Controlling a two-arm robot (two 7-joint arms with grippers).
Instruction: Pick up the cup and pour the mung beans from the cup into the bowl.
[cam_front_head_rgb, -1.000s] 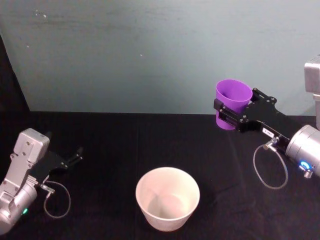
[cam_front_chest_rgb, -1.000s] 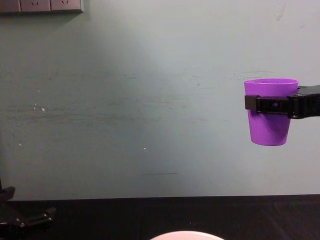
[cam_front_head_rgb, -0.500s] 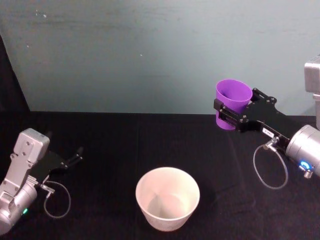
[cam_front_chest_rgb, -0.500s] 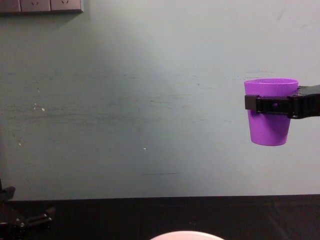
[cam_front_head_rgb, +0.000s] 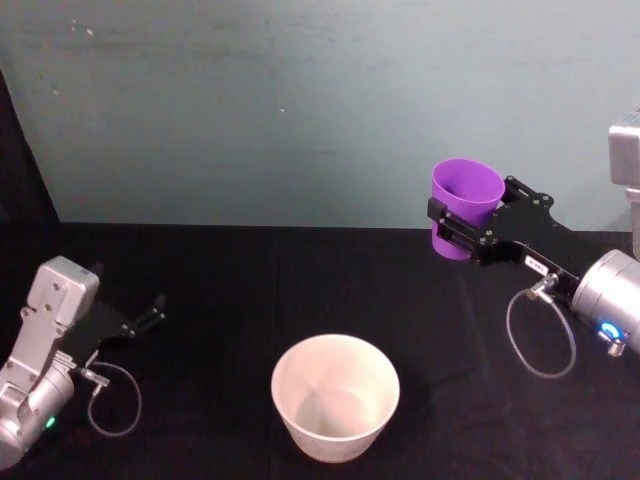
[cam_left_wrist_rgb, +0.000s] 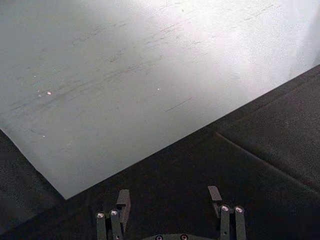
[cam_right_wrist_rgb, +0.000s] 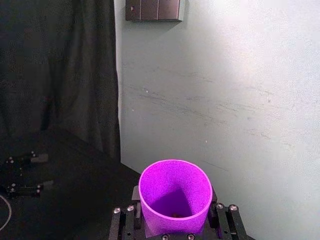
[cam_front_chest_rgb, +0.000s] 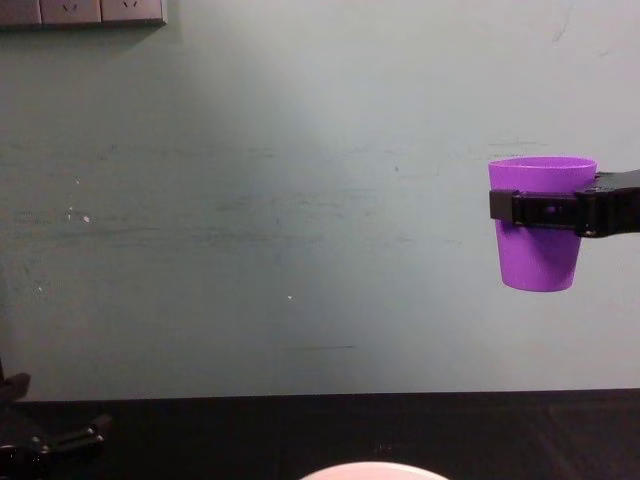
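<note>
At the far left, my left gripper (cam_front_head_rgb: 143, 320) hovers low over the black table (cam_front_head_rgb: 220, 290), parked, its fingers spread apart with nothing between them.

In the middle, close to my body, stands the bowl (cam_front_head_rgb: 335, 440), wide, pale and upright. In the head view its inside looks bare.

To the right and farther back, the purple cup (cam_front_head_rgb: 467, 187) hangs in the air in front of the teal wall (cam_front_head_rgb: 300, 100), well above the table and well apart from the bowl. My right gripper (cam_front_head_rgb: 458, 224) is clamped on it, one finger on each side just below the rim. The cup is upright, mouth up. In the right wrist view I see only a dark speck or two at its bottom, too small to tell whether they are beans.

I judge the step in hand to be carrying the cup over to the bowl. To do it well I should hold the cup level while moving left and toward me, and lower it until the rim is near the bowl's centre. Then I should roll the wrist slowly so the beans fall inside and do not bounce out.
</note>
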